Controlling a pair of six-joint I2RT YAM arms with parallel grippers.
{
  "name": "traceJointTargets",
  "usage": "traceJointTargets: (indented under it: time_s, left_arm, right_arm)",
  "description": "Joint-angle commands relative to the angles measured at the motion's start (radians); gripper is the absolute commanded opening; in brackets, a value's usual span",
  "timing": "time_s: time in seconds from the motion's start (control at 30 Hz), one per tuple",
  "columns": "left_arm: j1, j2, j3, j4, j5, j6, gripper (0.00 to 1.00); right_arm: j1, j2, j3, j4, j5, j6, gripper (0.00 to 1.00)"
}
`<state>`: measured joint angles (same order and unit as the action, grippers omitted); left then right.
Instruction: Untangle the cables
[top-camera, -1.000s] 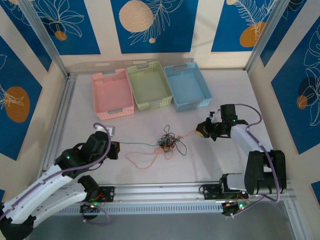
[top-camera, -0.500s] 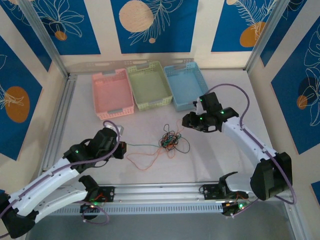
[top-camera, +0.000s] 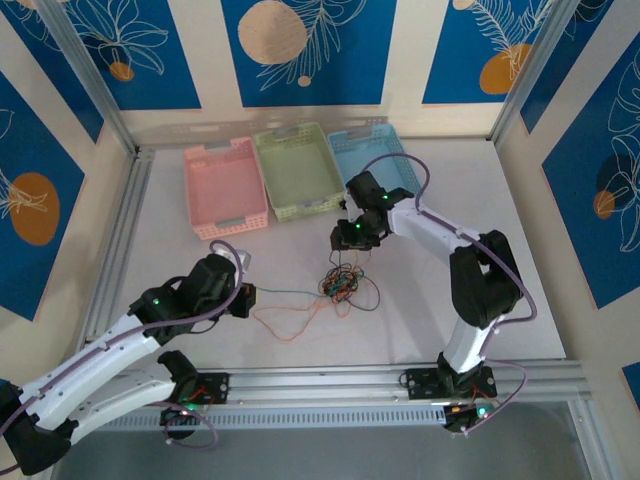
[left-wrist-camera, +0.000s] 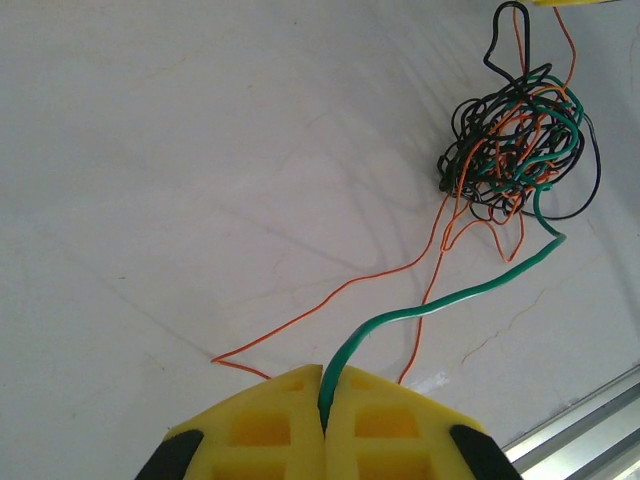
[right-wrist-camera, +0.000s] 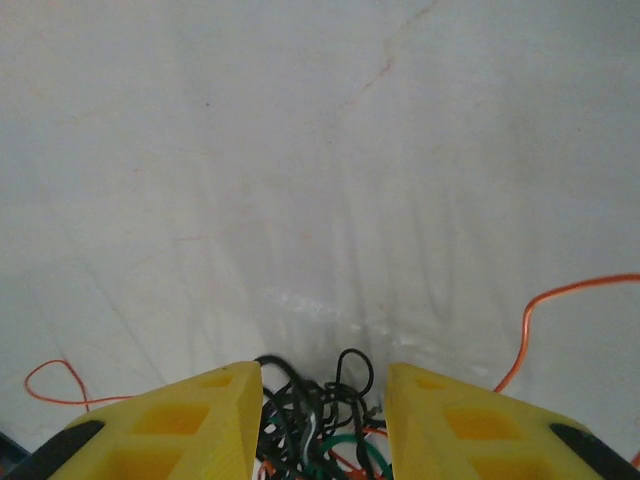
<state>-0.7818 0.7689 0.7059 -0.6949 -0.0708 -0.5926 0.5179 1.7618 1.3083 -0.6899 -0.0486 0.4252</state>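
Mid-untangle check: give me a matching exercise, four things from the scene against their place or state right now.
Things
1. left gripper
2. right gripper
3. orange cable
4. pink basket

Place or state
A. open, the knot between its fingers
B. leftmost in the back row
C. shut on the green cable
D. loose loop lying on the table, trailing from the knot toward the arm bases

Pairs: 1-C, 2-A, 3-D, 4-B

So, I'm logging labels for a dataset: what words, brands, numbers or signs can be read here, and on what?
None: no readable text on the baskets, cables or table; the wall panels bear leaf-and-circle artwork without lettering.
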Motion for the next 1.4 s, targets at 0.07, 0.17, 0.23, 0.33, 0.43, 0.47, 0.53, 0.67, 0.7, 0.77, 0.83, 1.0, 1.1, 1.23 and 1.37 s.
traceJointTargets:
  time_s: [0.07,0.17,0.23,0.33,0.43,0.47,0.53,0.67,0.7,0.77,0.83,1.0,1.1,1.23,1.37]
  left_arm:
    - [0.005,-0.004,0.008,0.005,0.012,0.021,0.0]
    - [0.005,-0.007,0.006,0.005,0.011,0.022,0.0]
    - [0.004,-0.003,0.006,0.005,0.011,0.023,0.0]
    - [0.004,-0.003,0.004,0.005,0.009,0.023,0.0]
    - [0.004,-0.003,0.004,0.005,0.009,0.022,0.0]
    - [0.004,-0.004,0.005,0.005,0.009,0.02,0.0]
    - [0.005,-0.004,0.004,0.005,0.008,0.022,0.0]
    - [0.004,-0.003,0.003,0.005,0.006,0.021,0.0]
    - [0.004,-0.005,0.003,0.004,0.006,0.021,0.0]
    - [0.005,-0.005,0.003,0.003,0.005,0.02,0.0]
    - [0.004,-0.007,0.002,0.002,0.003,0.019,0.0]
    - [0.005,-0.015,0.005,-0.007,-0.02,0.013,0.0]
    - [0.004,-0.031,0.014,-0.024,-0.049,0.005,0.0]
    - [0.004,-0.078,0.053,-0.085,-0.12,-0.006,0.0]
    - [0.004,-0.166,0.128,-0.189,-0.234,-0.018,0.0]
  right_arm:
    - [0.013,0.046,0.037,-0.011,-0.041,-0.032,0.37]
    - [0.014,0.063,0.034,-0.008,-0.047,-0.036,0.36]
    - [0.02,0.068,0.034,-0.009,-0.052,-0.04,0.34]
    - [0.028,0.065,0.031,-0.007,-0.057,-0.045,0.31]
    - [0.037,0.061,0.024,0.001,-0.072,-0.051,0.3]
    - [0.04,0.062,0.021,0.003,-0.076,-0.051,0.3]
    - [0.044,0.061,0.018,0.007,-0.083,-0.053,0.3]
    - [0.042,0.062,0.012,0.012,-0.092,-0.047,0.24]
    - [0.041,0.062,0.008,0.016,-0.096,-0.046,0.18]
    - [0.038,0.061,0.005,0.02,-0.105,-0.043,0.04]
    - [0.036,0.052,-0.004,0.032,-0.105,-0.039,0.0]
    - [0.033,-0.029,-0.061,0.104,-0.096,-0.035,0.0]
    - [0.022,-0.108,-0.118,0.168,-0.105,-0.033,0.0]
    - [-0.051,-0.231,-0.223,0.266,-0.127,0.019,0.0]
    - [-0.269,-0.356,-0.391,0.413,-0.247,0.157,0.0]
